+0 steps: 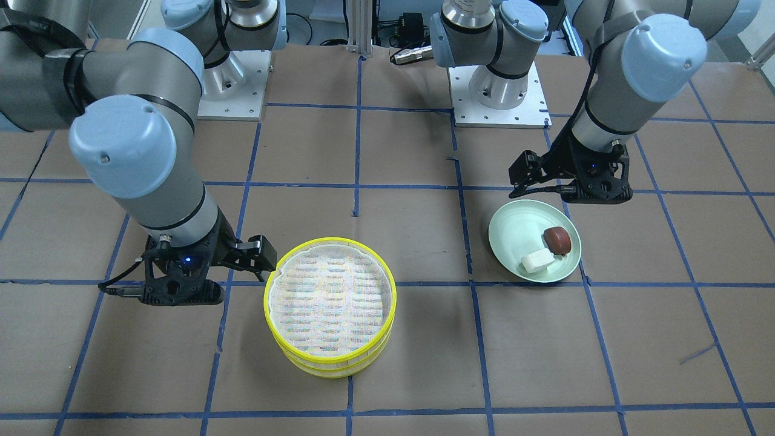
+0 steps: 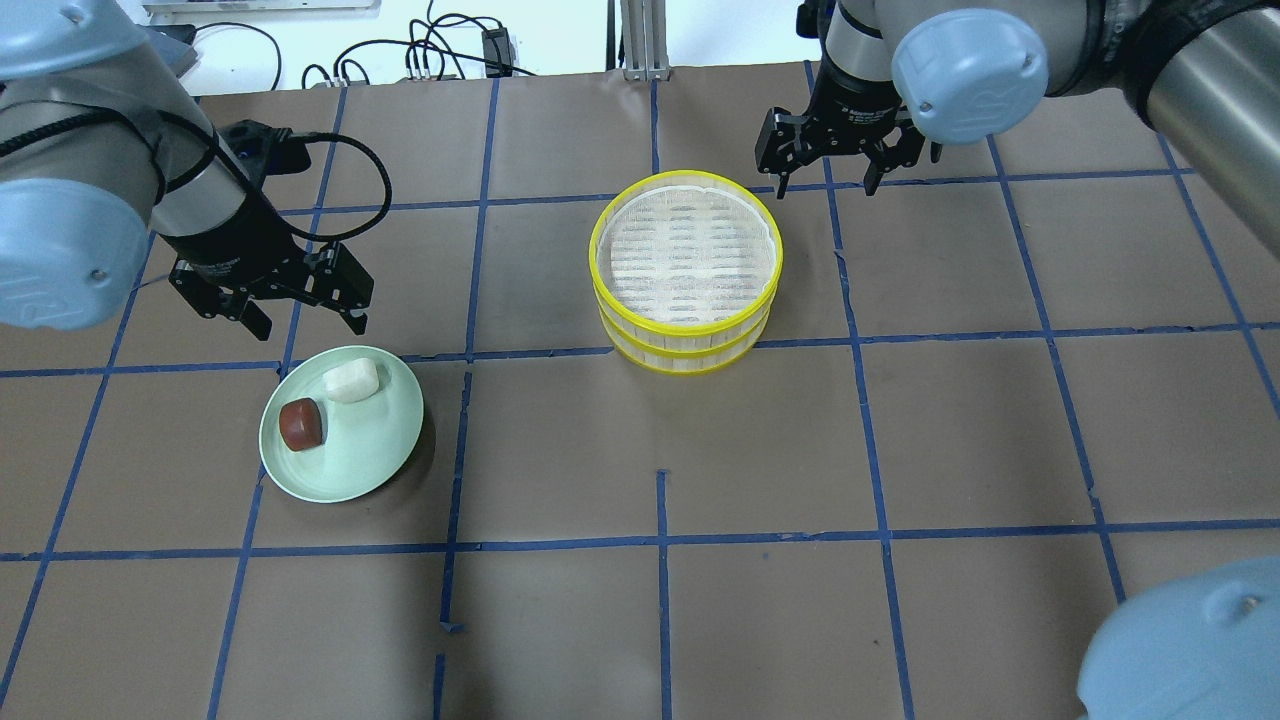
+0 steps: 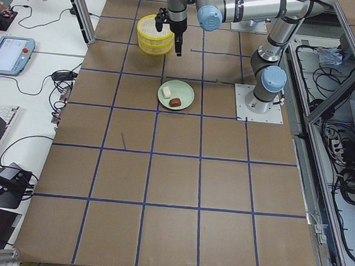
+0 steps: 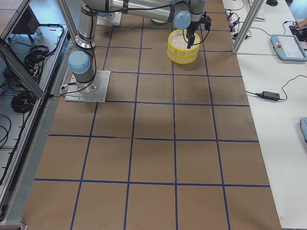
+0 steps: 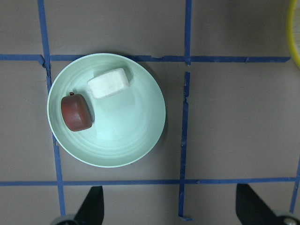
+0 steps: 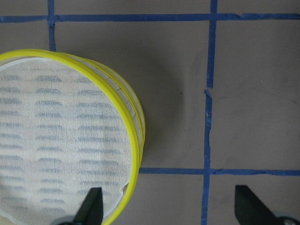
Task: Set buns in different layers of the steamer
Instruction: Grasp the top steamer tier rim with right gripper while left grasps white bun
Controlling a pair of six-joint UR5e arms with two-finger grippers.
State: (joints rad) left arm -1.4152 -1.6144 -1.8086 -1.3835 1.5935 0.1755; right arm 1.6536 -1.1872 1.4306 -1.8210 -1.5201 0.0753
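Working table: brown paper surface, marked into squares with blue tape.
Left arm: comes in on the plate's side, wrist pointing down.
Right arm: reaches over the table's far part, beside the steamer.
Steamer: two round shallow trays stacked one on the other near the table's middle. The rims are bright yellow, the side walls pale and slatted. A white woven liner with rows of grey dashes shows in full in the top tray.
Plate: pale green and round, well apart from the steamer, on the robot's left.
Left gripper: hovers just past the plate's far edge. Its fingers are spread wide and hold nothing.
Right gripper: hangs near the steamer's right rim, not touching it. Its fingers are spread wide and hold nothing.
White bun: blocky with rounded corners, lying on the plate near its far edge.
Brown bun: dark reddish-brown and oval, on the plate just beside the white bun.
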